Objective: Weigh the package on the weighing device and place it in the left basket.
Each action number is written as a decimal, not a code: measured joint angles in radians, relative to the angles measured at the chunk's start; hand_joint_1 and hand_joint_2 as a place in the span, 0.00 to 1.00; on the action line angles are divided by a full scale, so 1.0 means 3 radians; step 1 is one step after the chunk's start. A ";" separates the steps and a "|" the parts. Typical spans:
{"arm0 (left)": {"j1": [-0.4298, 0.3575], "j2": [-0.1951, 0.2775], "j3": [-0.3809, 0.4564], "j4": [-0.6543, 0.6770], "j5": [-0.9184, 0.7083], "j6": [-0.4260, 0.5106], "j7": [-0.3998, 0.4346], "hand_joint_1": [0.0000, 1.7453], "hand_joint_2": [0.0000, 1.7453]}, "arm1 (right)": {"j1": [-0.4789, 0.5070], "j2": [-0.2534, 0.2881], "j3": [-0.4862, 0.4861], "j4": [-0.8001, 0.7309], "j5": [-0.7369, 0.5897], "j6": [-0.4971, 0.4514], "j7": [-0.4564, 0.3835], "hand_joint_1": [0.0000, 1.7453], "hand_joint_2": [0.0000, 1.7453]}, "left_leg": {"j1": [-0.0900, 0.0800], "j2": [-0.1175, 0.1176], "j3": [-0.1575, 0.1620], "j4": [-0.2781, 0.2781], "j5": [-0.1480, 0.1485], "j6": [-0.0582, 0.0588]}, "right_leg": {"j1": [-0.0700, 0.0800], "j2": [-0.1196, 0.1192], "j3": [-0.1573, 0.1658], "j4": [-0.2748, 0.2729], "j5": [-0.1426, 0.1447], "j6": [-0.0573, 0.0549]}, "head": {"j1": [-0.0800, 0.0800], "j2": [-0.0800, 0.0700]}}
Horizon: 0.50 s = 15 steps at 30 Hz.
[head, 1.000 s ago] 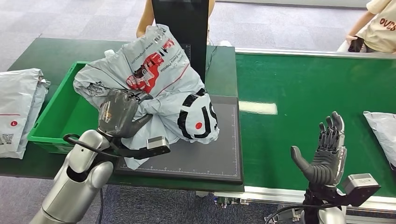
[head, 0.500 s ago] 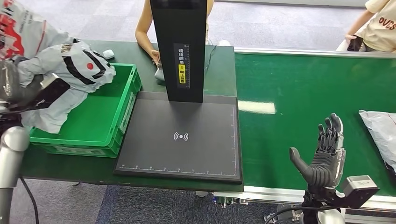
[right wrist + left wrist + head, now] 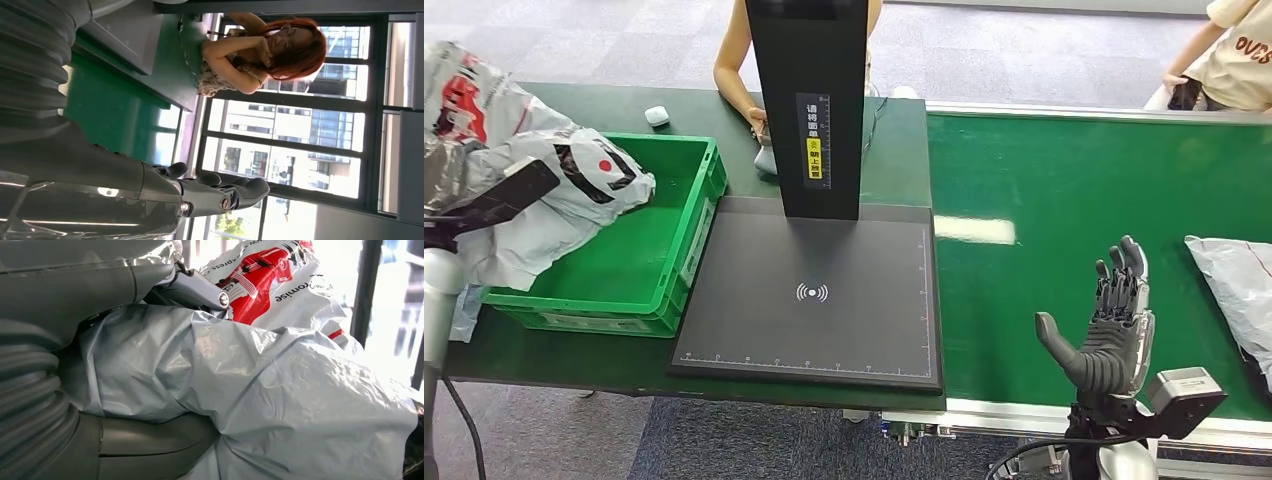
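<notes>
Crumpled grey plastic mailer package [image 3: 544, 190] with red, black and white printing hangs at the far left of the head view, over the left end of the green plastic basket [image 3: 686, 245]. Its lower folds droop down to the basket's left rim and inside wall. The robot's left hand [image 3: 125, 360] grips the package: in the left wrist view the thick grey thumb lies under the bunched plastic and a darker finger presses on top, with the mailer squeezed between them. A red printed panel with white lettering shows beyond the fingers.

The green basket sits on a dark green table [image 3: 894, 150], just beside the left edge of the flat black square weighing device [image 3: 814, 300], which has a white wireless symbol near its middle and ruler marks along its edges. A tall black post [image 3: 812, 100] with a small yellow and white label rises from the scale's far side.

To the right runs a bright green conveyor belt [image 3: 1074, 200]. The robot's right hand [image 3: 1109, 335] is held above the belt's near edge, fingers spread and pointing up, holding nothing. A second grey plastic mailer [image 3: 1236, 290] lies on the belt at the far right edge. A seated person [image 3: 749, 60] is behind the post, and another person's sleeve [image 3: 1239, 50] shows at the top right corner.
</notes>
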 joint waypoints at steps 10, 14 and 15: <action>-0.0116 -0.0142 -0.0366 0.0557 -0.0142 -0.0118 0.0228 0.21 1.00 | -0.0016 0.0004 -0.0001 0.0001 0.0013 0.0044 0.0019 0.00 1.00 | 0.0000 0.0000 -0.0001 0.0000 0.0000 0.0000 | 0.0000 0.0001 -0.0001 0.0000 0.0000 0.0000 | 0.0000 0.0000; -0.0126 -0.0161 -0.0409 0.0620 -0.0123 0.0003 0.0271 0.00 1.00 | -0.0017 0.0004 0.0000 0.0004 0.0014 0.0039 0.0025 0.00 1.00 | 0.0000 0.0000 -0.0002 0.0000 0.0000 0.0000 | 0.0000 0.0001 -0.0001 0.0000 0.0000 0.0000 | 0.0000 0.0000; -0.0122 -0.0163 -0.0411 0.0625 -0.0104 0.0067 0.0295 0.00 1.00 | -0.0017 0.0004 0.0000 0.0009 0.0014 0.0031 0.0027 0.00 1.00 | 0.0000 0.0000 -0.0002 0.0000 0.0000 0.0000 | 0.0000 0.0001 -0.0001 0.0000 0.0000 0.0000 | 0.0000 0.0000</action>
